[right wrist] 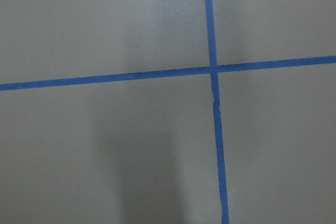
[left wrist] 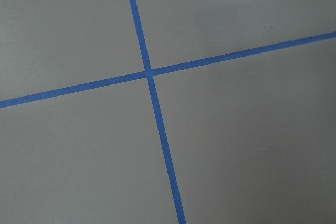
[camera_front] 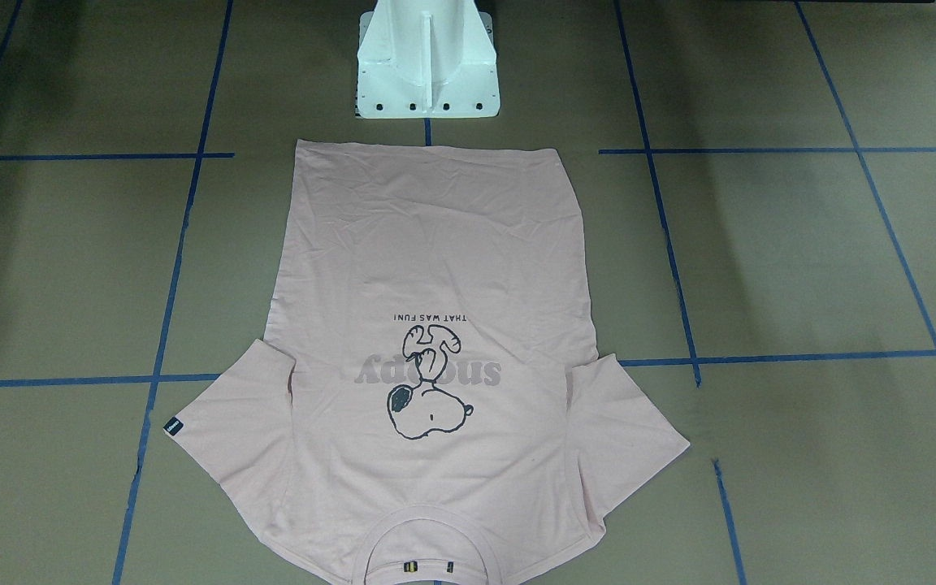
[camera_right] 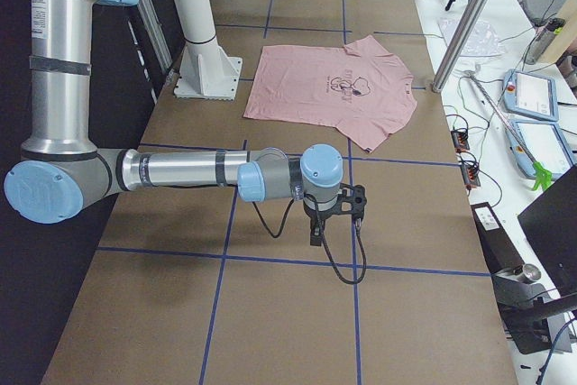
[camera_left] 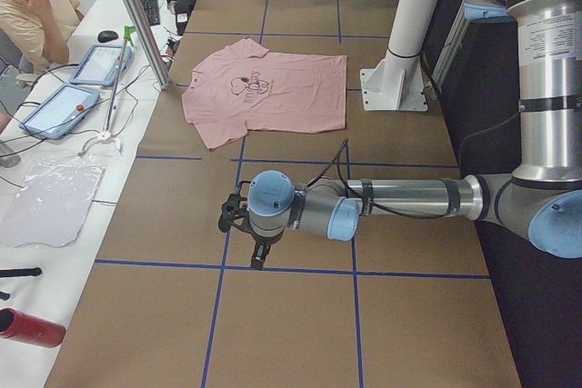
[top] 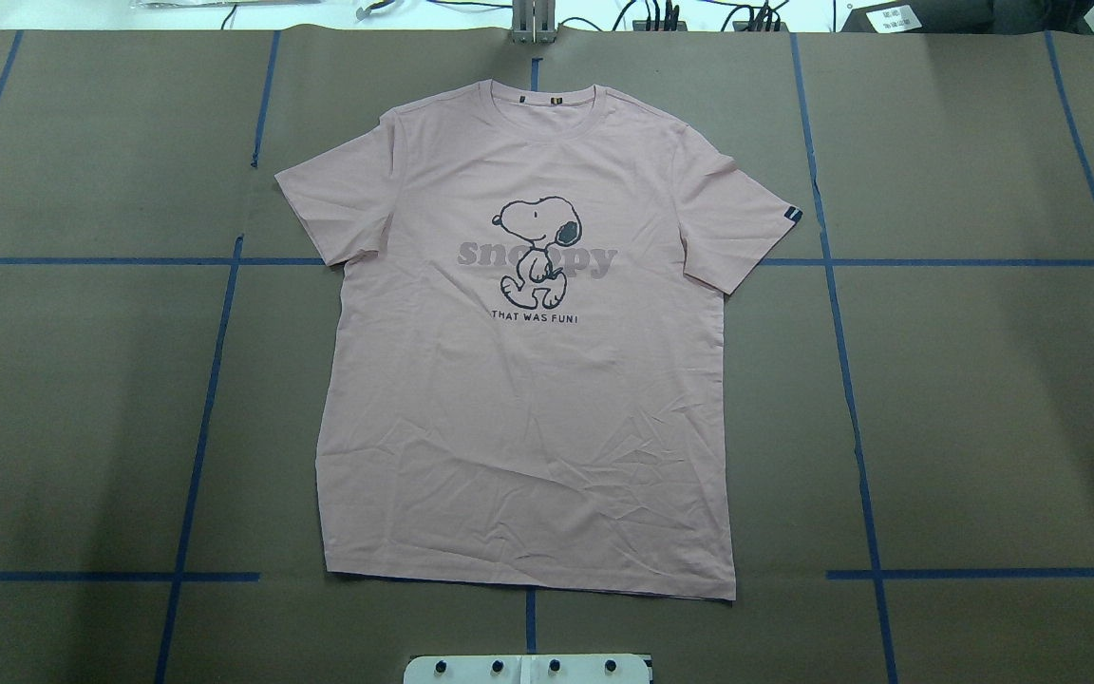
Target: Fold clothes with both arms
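The pale pink T-shirt (top: pixel 528 408) lies flat and face up in the middle of the table, Snoopy print up, collar away from the robot base. It also shows in the front view (camera_front: pixel 435 244), the left view (camera_left: pixel 291 97) and the right view (camera_right: pixel 315 87). The black sleeve tag (top: pixel 793 215) is on the robot's right. My left gripper (camera_left: pixel 235 217) hangs over bare table far to the left of the shirt. My right gripper (camera_right: pixel 347 206) hangs far to its right. I cannot tell whether either is open or shut. Neither touches the shirt.
The brown table (top: pixel 984 427) carries a grid of blue tape lines (top: pixel 841 361). The white pedestal base (camera_front: pixel 427 61) stands just behind the shirt's hem. Both wrist views show only table and a tape cross (left wrist: pixel 148 73). An operator (camera_left: pixel 32 6) sits beside tablets off the far edge.
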